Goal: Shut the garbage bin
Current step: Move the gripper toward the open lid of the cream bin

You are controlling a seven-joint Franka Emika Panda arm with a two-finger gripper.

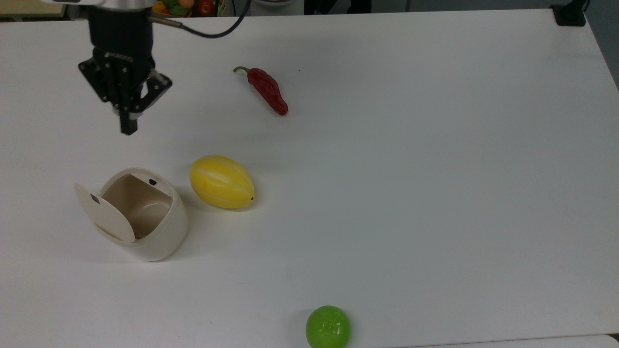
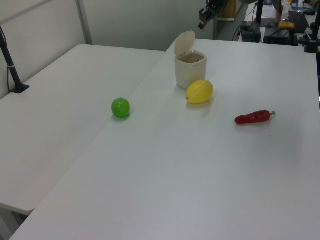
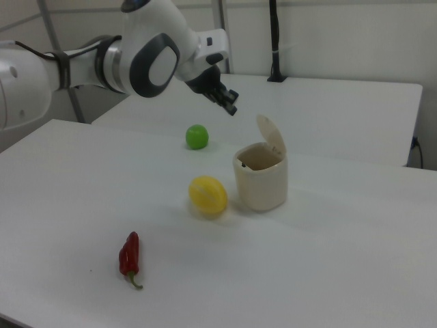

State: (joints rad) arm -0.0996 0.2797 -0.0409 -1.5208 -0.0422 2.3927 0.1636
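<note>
One small cream plastic garbage bin [image 1: 145, 227] [image 2: 190, 70] [image 3: 261, 179] with rounded sides stands on the white table [image 1: 411, 193] [image 2: 200, 175] [image 3: 328, 273], toward the top view's left, its flat hinged lid [image 1: 104, 212] [image 2: 184, 43] [image 3: 272, 138] tipped upright and the inside bare. A tiny dark patch marks the lid; I can read no writing anywhere. Just beside the bin lies one yellow striped melon [image 1: 221, 181] [image 2: 199, 91] [image 3: 207, 194], not quite touching. Farther off are one red chili pepper [image 1: 267, 90] [image 2: 254, 117] [image 3: 129, 256] and one green ball-shaped fruit [image 1: 328, 326] [image 2: 120, 107] [image 3: 196, 136], well apart. The single black two-finger gripper [image 1: 128, 129] [image 3: 232, 107] hangs in the air above the table near the bin, fingers pressed together, holding nothing.
</note>
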